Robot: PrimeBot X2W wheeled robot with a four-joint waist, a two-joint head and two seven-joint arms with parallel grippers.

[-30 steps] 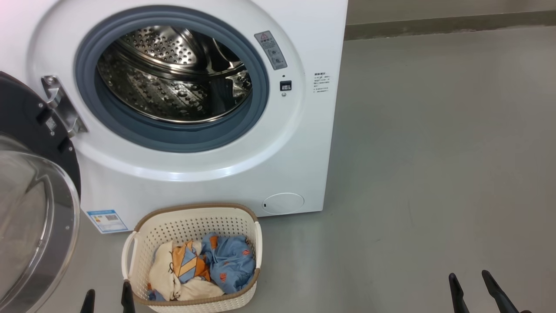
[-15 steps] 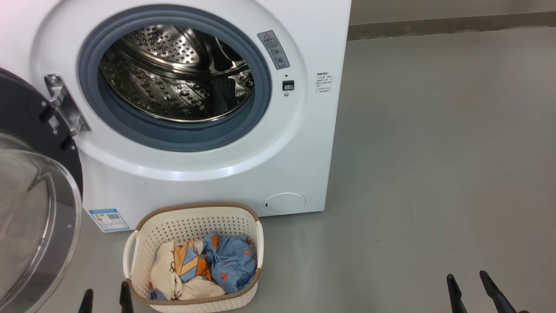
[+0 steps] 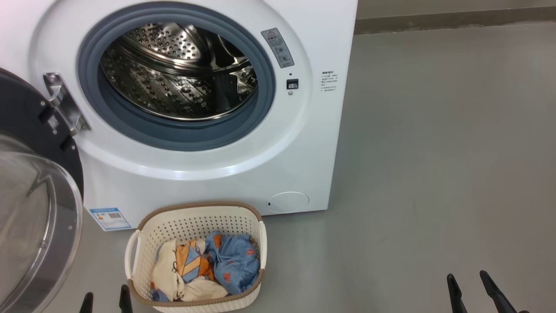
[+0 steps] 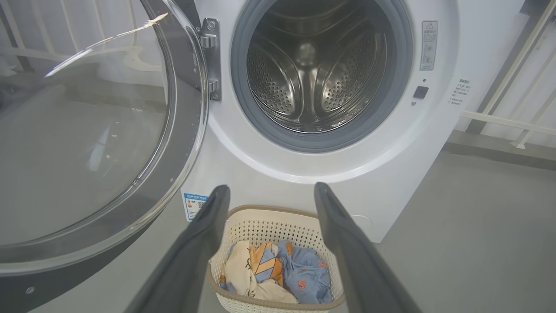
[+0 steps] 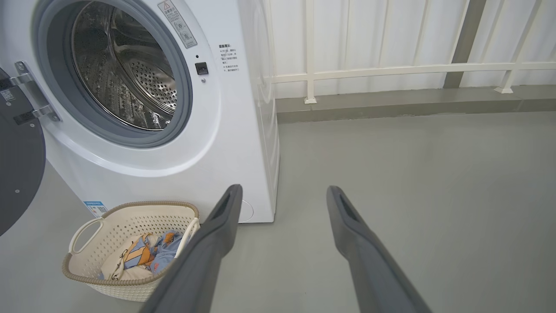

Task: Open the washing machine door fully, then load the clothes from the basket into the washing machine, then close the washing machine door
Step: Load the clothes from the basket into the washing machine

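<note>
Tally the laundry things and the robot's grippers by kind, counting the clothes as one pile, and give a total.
washing machine: 1
washing machine door: 1
basket: 1
pile of clothes: 1
grippers: 2 (left gripper, right gripper)
Total: 6

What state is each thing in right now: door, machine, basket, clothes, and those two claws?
washing machine door: swung open to the left.
washing machine: drum shows no clothes.
basket: upright on the floor, loaded.
clothes: heaped in the basket.
left gripper: open, empty.
right gripper: open, empty.
</note>
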